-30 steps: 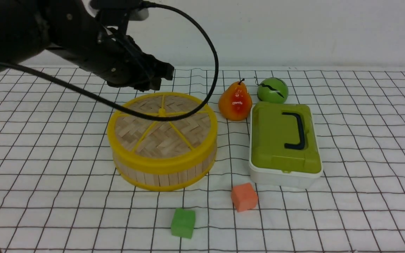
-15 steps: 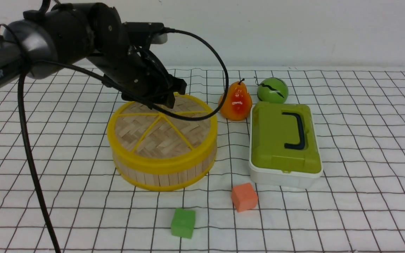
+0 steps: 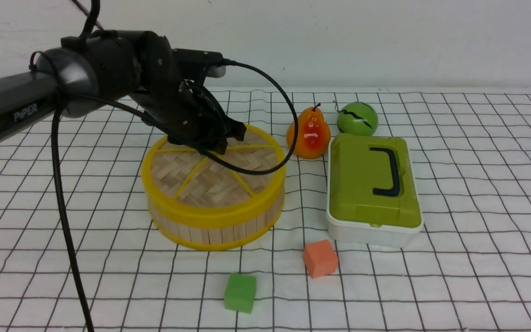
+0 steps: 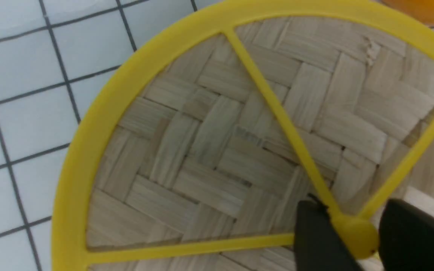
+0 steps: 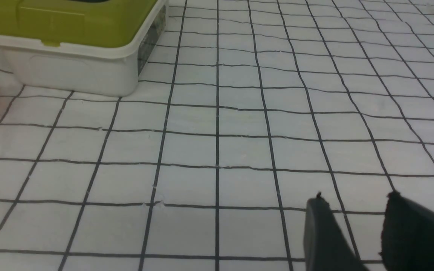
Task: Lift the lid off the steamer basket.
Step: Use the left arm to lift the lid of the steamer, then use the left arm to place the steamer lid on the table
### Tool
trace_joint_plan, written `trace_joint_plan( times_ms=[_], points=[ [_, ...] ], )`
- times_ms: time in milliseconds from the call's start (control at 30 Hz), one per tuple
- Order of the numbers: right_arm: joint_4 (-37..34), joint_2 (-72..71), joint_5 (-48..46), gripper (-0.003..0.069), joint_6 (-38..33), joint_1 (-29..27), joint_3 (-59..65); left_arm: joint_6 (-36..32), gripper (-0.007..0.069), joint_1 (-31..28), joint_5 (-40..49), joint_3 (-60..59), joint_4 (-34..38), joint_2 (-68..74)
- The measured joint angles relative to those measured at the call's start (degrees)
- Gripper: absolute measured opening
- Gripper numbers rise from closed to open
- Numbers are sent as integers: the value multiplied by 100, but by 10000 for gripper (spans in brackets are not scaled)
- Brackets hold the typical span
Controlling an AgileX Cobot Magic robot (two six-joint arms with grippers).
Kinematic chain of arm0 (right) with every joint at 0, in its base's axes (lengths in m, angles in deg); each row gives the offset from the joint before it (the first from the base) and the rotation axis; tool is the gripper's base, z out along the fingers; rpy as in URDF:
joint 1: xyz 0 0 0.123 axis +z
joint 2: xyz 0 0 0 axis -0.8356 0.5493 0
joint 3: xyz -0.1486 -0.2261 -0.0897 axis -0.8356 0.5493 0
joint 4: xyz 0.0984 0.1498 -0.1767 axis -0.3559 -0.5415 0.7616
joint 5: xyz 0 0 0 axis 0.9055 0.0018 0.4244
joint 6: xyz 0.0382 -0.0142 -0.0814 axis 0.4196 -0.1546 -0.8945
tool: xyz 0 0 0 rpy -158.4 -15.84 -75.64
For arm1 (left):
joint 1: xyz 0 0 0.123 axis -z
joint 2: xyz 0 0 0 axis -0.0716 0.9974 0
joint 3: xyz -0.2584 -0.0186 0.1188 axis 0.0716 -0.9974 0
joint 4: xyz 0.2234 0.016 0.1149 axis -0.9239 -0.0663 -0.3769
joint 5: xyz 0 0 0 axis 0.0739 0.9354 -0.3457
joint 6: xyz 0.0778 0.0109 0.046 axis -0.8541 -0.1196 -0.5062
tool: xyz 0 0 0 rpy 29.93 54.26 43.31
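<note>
Straddling the small yellow hub [image 4: 354, 235] at the centre of the lid [image 3: 210, 180], the left gripper [image 3: 226, 140] has one finger against the hub and the other just beside it; I cannot tell whether it is pinching yet. The lid sits flat on the basket [image 3: 215, 230], mid-table, with a pear [image 3: 308, 133] and a green-lidded box [image 3: 371, 184] near its right side. The right gripper [image 5: 354, 237] hangs open over bare cloth [image 5: 217, 150], holding nothing. That hub is only a little knob, so a light pinch would likely slip off on the way up. If the lid fits tightly, the basket may rise with it, since nothing pins it down. The arm's black cable [image 3: 296, 131] droops across the lid close to the pear and could drag it over
</note>
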Motion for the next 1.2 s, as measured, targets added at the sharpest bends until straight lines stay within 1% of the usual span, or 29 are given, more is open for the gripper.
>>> trace_joint_plan(
  times_ms=[100,267,400,500,567,600,633,667,700,733,767,833,867,933,1000,1033,1167,1200],
  points=[
    [0,0,0,239,0,0,0,0,103,0,-11,22,6,0],
    [0,0,0,239,0,0,0,0,103,0,21,42,12,-55],
    [0,0,0,239,0,0,0,0,103,-6,129,109,-55,-406],
    [0,0,0,239,0,0,0,105,103,-6,149,232,-426,-941],
    [0,0,0,239,0,0,0,318,103,-80,228,280,-1009,-1478],
    [0,0,0,239,0,0,0,358,103,-80,235,286,-1009,-1478],
    [0,0,0,239,0,0,0,646,103,-255,313,288,-1423,-1810],
    [0,0,0,239,0,0,0,683,103,-282,339,288,-1463,-1842],
    [0,0,0,239,0,0,0,965,103,-637,407,236,-1757,-2057],
    [0,0,0,239,0,0,0,993,103,-637,416,214,-1782,-2057],
    [0,0,0,239,0,0,0,1207,103,-989,439,59,-1910,-2105],
    [0,0,0,239,0,0,0,1346,103,-1261,433,-93,-1929,-2091],
    [0,0,0,239,0,0,0,1496,103,-1630,377,-446,-1922,-1991],
    [0,0,0,239,0,0,0,1632,103,-1946,255,-857,-1872,-1770],
    [0,0,0,239,0,0,0,1710,103,-2058,188,-1038,-1843,-1634],
    [0,0,0,239,0,0,0,1856,103,-2184,31,-1295,-1824,-1338],
    [0,0,0,239,0,0,0,1998,103,-2233,-199,-1441,-1824,-902],
    [0,0,0,239,0,0,0,2067,103,-2228,-375,-1441,-1808,-703]
  ],
)
